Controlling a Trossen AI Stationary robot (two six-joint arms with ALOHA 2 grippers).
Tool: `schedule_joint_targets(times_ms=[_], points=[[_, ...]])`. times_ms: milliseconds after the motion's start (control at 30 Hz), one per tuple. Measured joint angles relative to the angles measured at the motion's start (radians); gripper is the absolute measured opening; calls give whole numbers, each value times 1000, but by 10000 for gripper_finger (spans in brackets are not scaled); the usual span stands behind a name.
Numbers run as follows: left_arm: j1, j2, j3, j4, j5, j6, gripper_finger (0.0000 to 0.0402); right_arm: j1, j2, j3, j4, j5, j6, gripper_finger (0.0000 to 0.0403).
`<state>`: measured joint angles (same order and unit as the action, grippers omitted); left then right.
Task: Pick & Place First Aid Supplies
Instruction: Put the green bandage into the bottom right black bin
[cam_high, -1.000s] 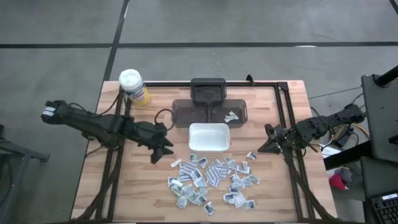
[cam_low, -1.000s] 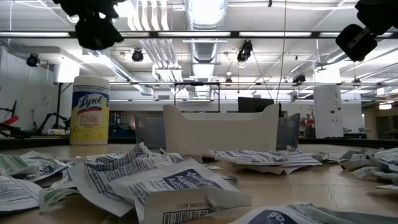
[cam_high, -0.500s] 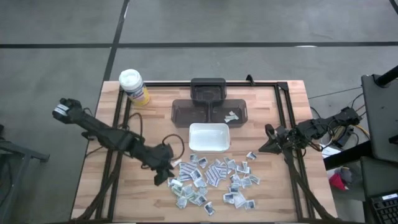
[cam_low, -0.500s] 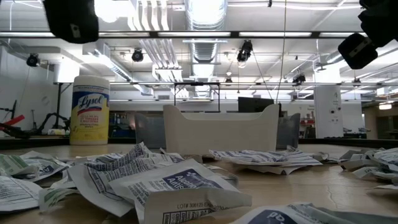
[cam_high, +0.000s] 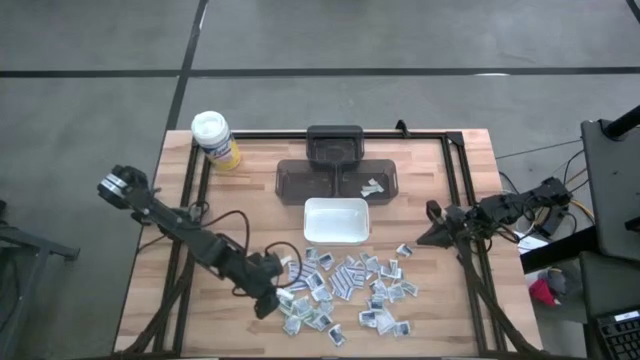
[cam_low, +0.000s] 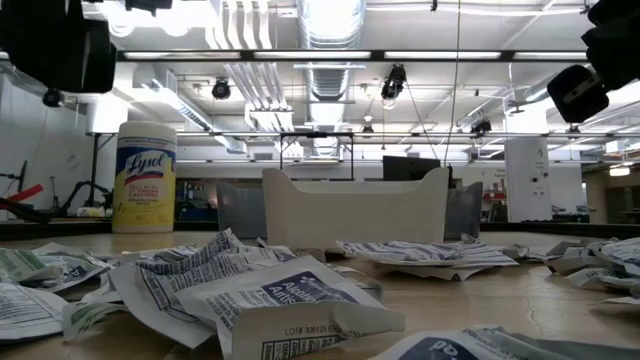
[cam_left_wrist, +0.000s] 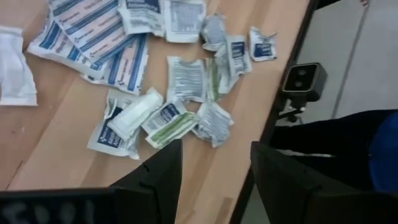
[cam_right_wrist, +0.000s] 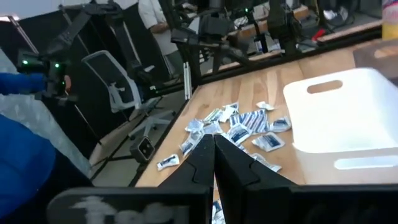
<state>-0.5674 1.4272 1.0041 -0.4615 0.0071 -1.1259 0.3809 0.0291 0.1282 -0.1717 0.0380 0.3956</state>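
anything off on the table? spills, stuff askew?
Nothing damaged. The first aid packets lie in a loose jumbled heap on the near half of the table, several crumpled, and the white tray looks empty. One or two packets sit in the dark bin behind it. Left gripper, open, is at the heap's left edge.

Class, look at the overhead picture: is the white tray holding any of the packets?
No. The white tray shows only a bare inside, while the packets lie scattered on the table in front of it.
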Motion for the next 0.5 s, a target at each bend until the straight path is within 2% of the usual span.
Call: schedule_joint_targets(times_ms=[200, 500], points=[[1, 2, -8, 0, 0, 19, 183, -1, -9, -17, -2, 165, -66, 8], [1, -1, -8, 1, -5, 49, 183, -3, -9, -11, -4, 202, -158, 8]])
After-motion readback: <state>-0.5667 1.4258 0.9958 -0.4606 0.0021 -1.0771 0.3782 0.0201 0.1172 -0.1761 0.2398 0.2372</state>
